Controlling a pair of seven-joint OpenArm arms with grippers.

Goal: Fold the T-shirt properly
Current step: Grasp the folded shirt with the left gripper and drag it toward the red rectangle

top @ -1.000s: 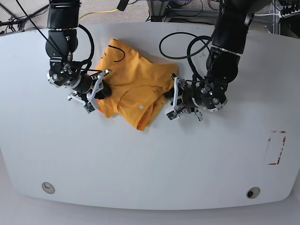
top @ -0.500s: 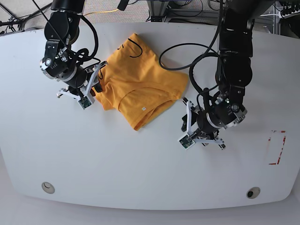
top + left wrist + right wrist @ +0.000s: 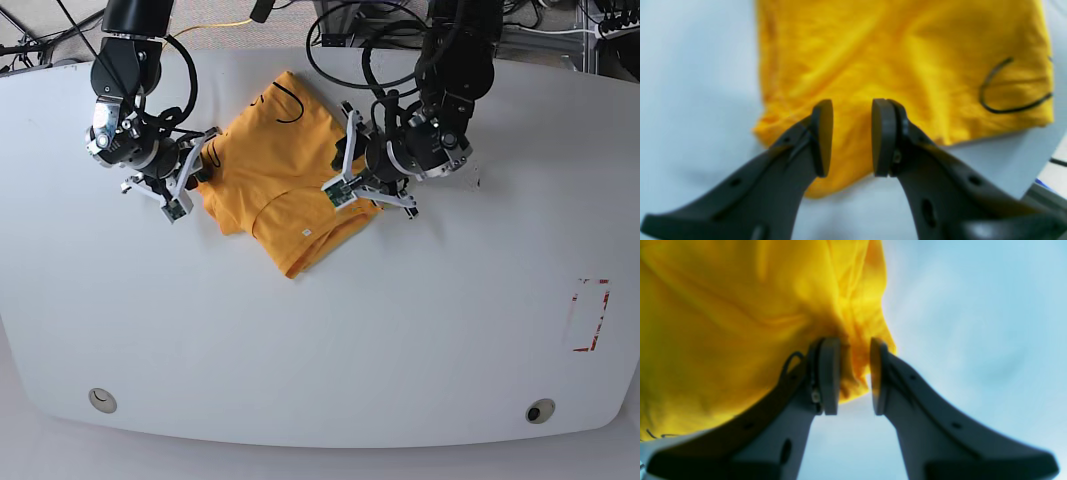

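While the right gripper's fingers [image 3: 830,373] hover apart, empty, above the T-shirt's [image 3: 290,170] left edge, the left gripper's fingers [image 3: 821,133] hover apart, empty, above its right side.

— Anything you can read here?
— Not really. The T-shirt [image 3: 285,175] has a black curly stroke [image 3: 1010,90] near one edge, but it forms no letter I can make out.
— And the small white tag [image 3: 305,231] on it?
— Too small to read.
— The red-edged mark [image 3: 590,315] on the table [image 3: 320,350]?
— No legible writing.
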